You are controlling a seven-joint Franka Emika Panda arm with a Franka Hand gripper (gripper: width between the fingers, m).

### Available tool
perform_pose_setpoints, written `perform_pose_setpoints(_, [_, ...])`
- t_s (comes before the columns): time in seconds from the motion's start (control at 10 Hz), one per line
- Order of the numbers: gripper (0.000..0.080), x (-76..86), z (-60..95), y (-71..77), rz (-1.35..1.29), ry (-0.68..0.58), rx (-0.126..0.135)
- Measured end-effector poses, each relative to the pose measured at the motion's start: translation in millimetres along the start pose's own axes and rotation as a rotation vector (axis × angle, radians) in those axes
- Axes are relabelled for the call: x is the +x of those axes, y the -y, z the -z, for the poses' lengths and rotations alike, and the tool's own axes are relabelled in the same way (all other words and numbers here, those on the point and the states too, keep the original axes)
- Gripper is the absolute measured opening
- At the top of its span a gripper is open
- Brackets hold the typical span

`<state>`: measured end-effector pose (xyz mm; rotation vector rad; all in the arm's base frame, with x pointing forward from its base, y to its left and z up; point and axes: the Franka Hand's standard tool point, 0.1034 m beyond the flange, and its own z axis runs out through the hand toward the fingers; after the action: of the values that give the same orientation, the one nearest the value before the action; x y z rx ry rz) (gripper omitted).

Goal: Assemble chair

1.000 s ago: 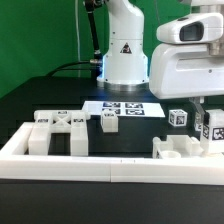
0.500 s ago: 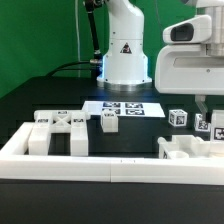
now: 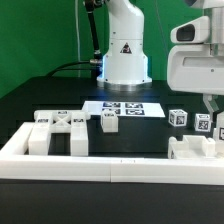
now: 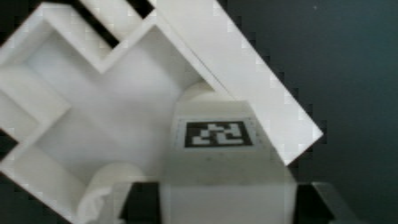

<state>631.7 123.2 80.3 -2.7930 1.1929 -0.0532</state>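
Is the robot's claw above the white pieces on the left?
No, the gripper is at the exterior view's right, at a white chair part, away from those pieces.

Table [image 3: 40, 95]: marker board [image 3: 92, 106], maybe 6 parts [image 3: 60, 128]

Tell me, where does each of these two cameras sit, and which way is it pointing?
Exterior view: off the arm, low by the table edge, looking across a white border rail toward the robot's base; the claw hangs at the exterior view's right.
Wrist view: on the arm's wrist, looking down past the claw onto a white chair part; of the robot, only dark fingers show at the picture's edge.
Shared: that white chair part and its square tag.
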Motion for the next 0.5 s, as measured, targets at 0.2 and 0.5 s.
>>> perform_pose_setpoints(0.2, [0.032, 0.0, 0.0, 0.0, -0.069, 0.004, 0.003])
perform_pose_setpoints(0.5, [0.0601, -2.6, -0.1, 0.7, 0.015, 0.009, -0.003])
